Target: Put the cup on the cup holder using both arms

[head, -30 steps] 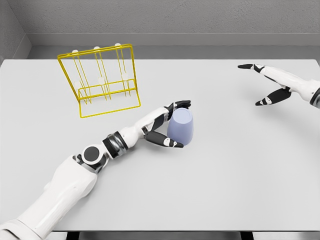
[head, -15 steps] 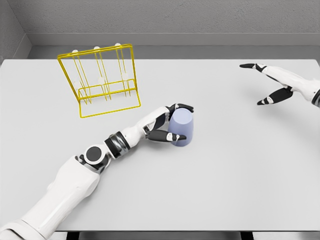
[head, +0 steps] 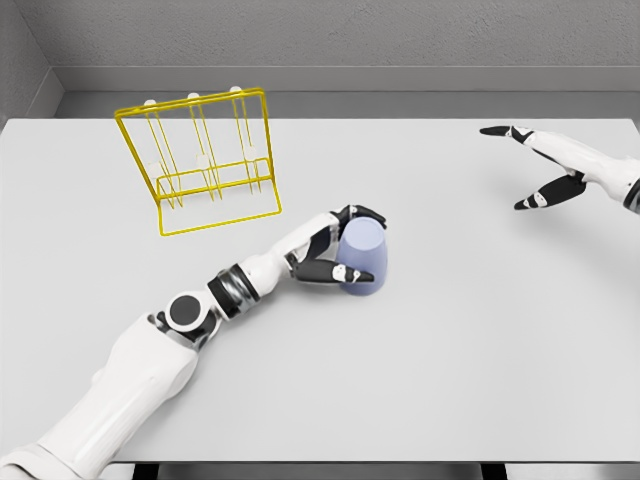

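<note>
1. Near the middle of the white table (head: 470,340), a pale lavender cup (head: 363,258) stands upside down, its closed base on top and its wider rim on the surface
2. The left hand (head: 335,252) is wrapped around the cup from the cup's left side: dark-tipped fingers (head: 362,213) curl over its far upper edge, and the thumb (head: 340,272) presses across the near side low down, so the hand grips the cup between them
3. The left arm (head: 150,365) runs in from the lower left corner, white with a dark round joint and a ribbed metal wrist, lying low over the table
4. At the far left of the table stands the yellow wire cup holder (head: 200,160), a tilted frame with upright pegs tipped in white; it is well apart from the cup, and nothing hangs on it
5. At the right edge the right hand (head: 560,165) hovers over the table, well apart from the cup, with its index finger and thumb spread wide and holding nothing
6. A grey wall (head: 330,35) rises behind the table's far edge
</note>
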{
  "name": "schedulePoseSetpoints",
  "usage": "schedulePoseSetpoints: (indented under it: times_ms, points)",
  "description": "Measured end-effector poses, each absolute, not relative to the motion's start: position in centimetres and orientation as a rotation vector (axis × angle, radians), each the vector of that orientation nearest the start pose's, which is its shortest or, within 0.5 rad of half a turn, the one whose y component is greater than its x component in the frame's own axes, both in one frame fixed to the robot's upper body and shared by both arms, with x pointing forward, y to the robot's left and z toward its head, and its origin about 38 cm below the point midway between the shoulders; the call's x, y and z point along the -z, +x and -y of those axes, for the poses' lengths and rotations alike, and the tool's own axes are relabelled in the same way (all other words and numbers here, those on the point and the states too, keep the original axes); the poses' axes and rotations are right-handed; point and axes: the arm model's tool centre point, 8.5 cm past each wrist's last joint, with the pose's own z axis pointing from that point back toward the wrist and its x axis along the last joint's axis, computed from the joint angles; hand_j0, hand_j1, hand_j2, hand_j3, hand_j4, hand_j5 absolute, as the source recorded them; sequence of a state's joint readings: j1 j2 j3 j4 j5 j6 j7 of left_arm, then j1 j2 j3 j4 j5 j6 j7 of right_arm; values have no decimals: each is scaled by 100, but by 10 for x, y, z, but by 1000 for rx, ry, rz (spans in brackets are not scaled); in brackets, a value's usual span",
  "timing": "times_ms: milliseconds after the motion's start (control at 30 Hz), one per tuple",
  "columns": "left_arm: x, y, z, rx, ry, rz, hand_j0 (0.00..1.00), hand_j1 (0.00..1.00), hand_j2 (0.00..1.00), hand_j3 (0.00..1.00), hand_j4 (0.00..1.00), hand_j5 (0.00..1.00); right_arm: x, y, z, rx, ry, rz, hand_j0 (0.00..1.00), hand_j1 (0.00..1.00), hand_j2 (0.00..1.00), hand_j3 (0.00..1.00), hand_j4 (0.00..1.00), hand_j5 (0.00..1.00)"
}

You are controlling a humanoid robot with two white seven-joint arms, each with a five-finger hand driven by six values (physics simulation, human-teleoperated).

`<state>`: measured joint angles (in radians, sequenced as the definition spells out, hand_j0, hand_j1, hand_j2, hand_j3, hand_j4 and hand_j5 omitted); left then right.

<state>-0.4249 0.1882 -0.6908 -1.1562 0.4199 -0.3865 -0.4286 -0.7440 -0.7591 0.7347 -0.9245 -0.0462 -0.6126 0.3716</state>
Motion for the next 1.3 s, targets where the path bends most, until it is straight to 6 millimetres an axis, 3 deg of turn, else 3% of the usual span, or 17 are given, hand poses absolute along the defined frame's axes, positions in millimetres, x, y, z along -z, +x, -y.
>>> schedulePoseSetpoints:
  times_ms: [67,267,433,767,1033,1300]
  points:
    - [-81,409,-100,826,-727,1644,43,43,43,43,43,43,-177,483,391,-1397,-268,1508,100,100,100,100,100,100]
    - [-114,407,-141,824,-729,1701,43,43,43,43,43,43,-177,484,390,-1397,-267,1509,100,100,100,100,100,100]
    - [-117,392,-171,830,-716,1688,43,43,43,43,43,43,-177,484,390,-1397,-267,1510,100,100,100,100,100,100]
    - [-161,391,-228,838,-666,1727,43,43,43,43,43,43,-177,484,389,-1397,-265,1511,100,100,100,100,100,100]
    - [-195,405,-255,813,-615,1781,43,43,43,43,43,43,-177,484,388,-1397,-265,1513,100,100,100,100,100,100]
    - [-201,404,-259,806,-610,1789,43,43,43,43,43,43,-177,484,388,-1398,-264,1512,100,100,100,100,100,100]
